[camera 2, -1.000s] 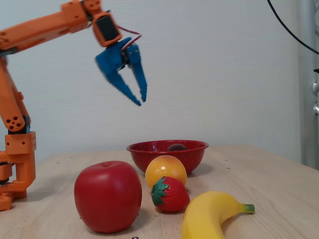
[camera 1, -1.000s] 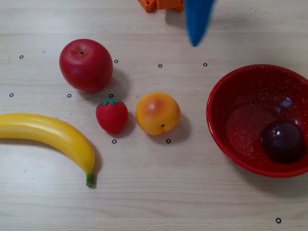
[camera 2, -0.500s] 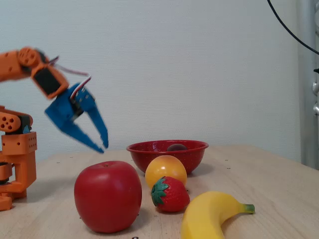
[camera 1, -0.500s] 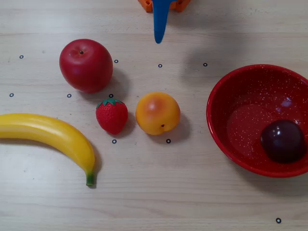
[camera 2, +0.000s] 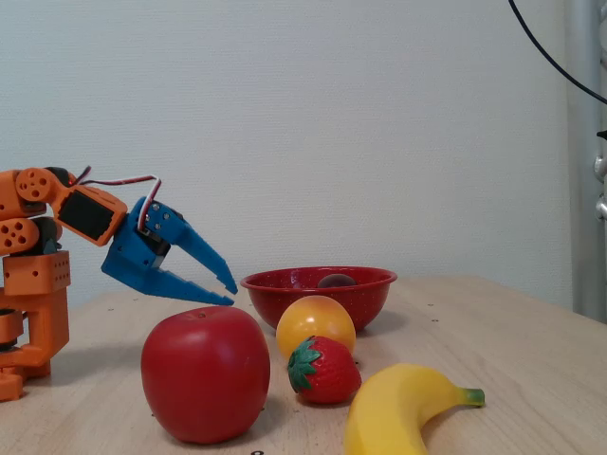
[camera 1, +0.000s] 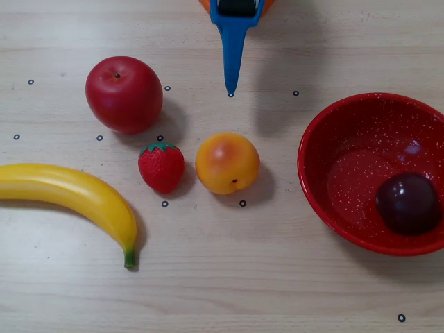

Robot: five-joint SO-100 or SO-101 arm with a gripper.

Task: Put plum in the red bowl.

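Observation:
The dark purple plum (camera 1: 408,202) lies inside the red speckled bowl (camera 1: 333,132) at the right of the overhead view, near its lower right wall. In the fixed view only the plum's top (camera 2: 336,281) shows above the bowl's rim (camera 2: 285,284). My blue gripper (camera 2: 229,293) hangs above the table at the left of the fixed view, away from the bowl, with its jaws a little apart and nothing between them. In the overhead view only one blue finger (camera 1: 231,52) shows at the top edge.
A red apple (camera 1: 124,94), a strawberry (camera 1: 161,166), an orange-yellow peach (camera 1: 227,163) and a banana (camera 1: 73,195) lie left of the bowl. The orange arm base (camera 2: 28,284) stands at the far left of the fixed view.

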